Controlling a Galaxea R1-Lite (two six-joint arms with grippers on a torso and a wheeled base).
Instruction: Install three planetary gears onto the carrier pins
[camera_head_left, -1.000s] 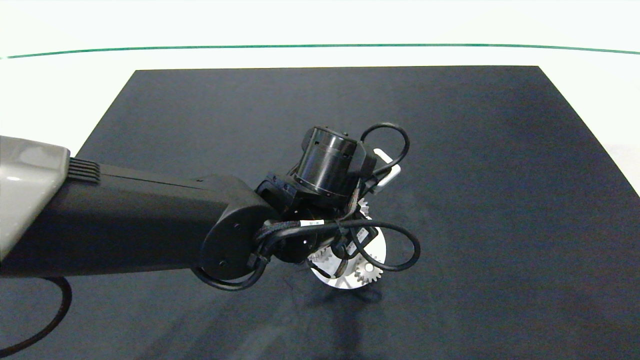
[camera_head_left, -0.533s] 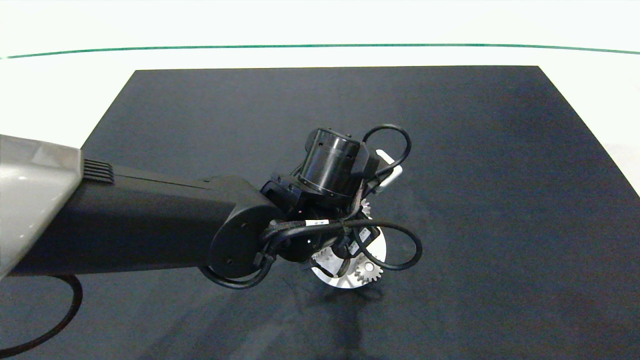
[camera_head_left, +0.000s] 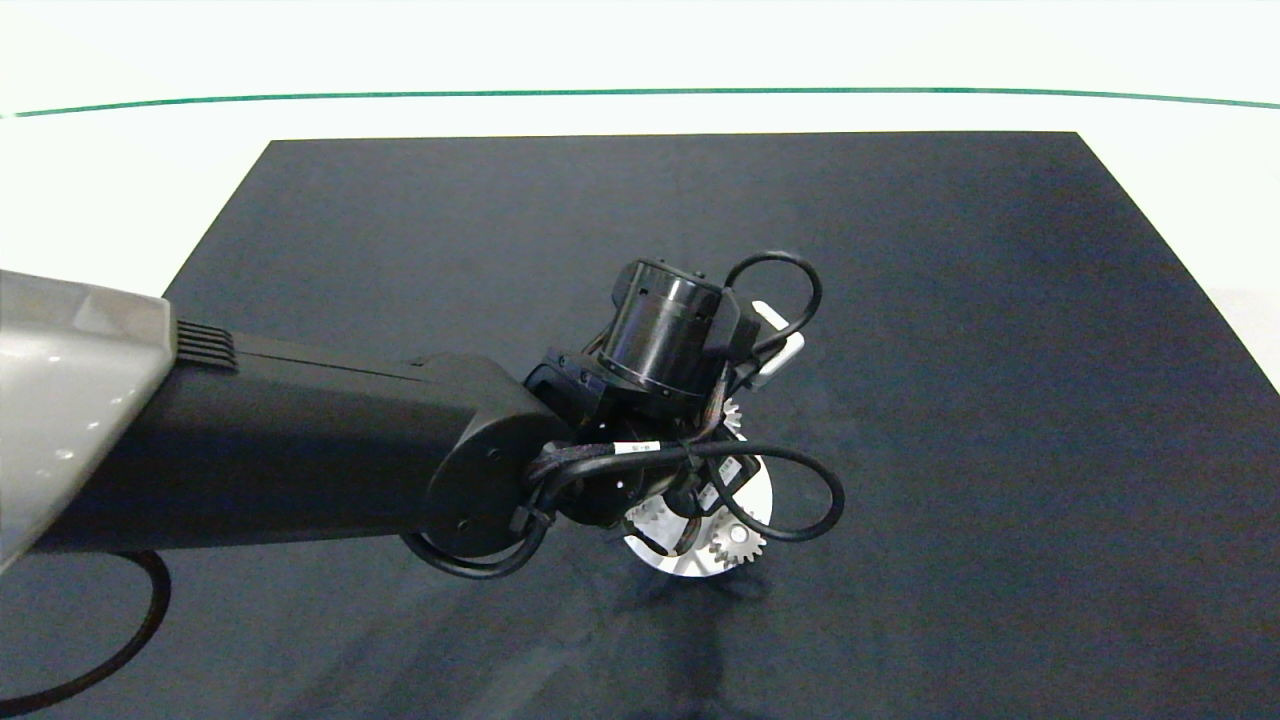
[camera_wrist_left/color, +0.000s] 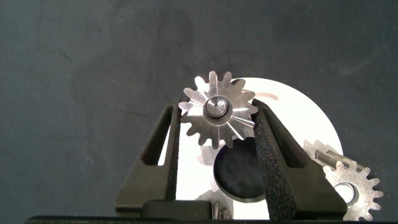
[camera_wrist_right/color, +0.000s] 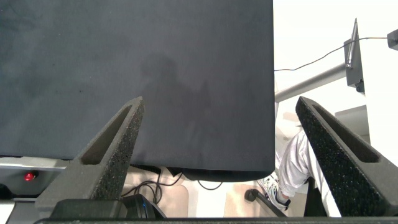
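We saw the left tool (camera_wrist_left/color: 216, 118) clamped on a gear (camera_wrist_left/color: 217, 116) over the disc (camera_wrist_left/color: 298, 124); bare mat (camera_head_left: 1000, 350) all around. Right tool (camera_wrist_right/color: 227, 149) gaped wide, holding nothing.

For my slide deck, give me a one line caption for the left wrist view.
Left gripper holds a gear on a pin over the white disc; a second gear sits alongside.

You see three silvery planetary gears (camera_wrist_left/color: 217, 111) lying flat on the white disc (camera_wrist_left/color: 292, 118), each seated over one of the carrier pins (camera_wrist_left/color: 216, 107). The gear at twelve o'clock sits between the left pincer (camera_wrist_left/color: 214, 134) fingers, its pin tip showing in the bore.
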